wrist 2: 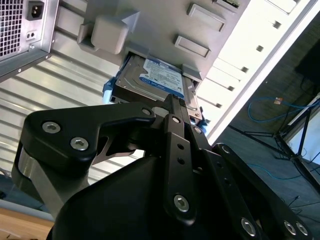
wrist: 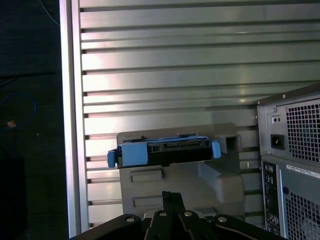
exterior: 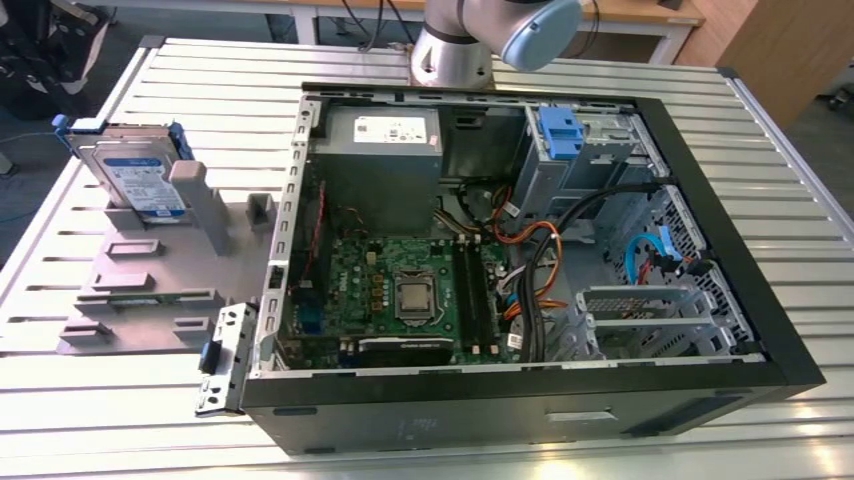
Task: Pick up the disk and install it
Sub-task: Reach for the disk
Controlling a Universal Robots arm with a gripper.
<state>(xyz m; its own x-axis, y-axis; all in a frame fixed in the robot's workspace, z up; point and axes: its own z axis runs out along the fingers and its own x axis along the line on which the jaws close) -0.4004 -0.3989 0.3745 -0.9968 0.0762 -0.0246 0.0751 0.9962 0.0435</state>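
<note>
Exterior view: the disk stands on edge in a grey plastic holder on a slatted metal desk. It is at the exterior view's left of an open computer case. The robot arm rises at the far edge of the case.

Second wrist view: the black tool has its fingers pressed together, gripping nothing. The disk sits in the holder just beyond the tip, not touching it.

First wrist view: the disk shows edge-on in its blue carrier, seated in the holder. The tool points toward it, fingers together, with a clear gap between them.
</note>
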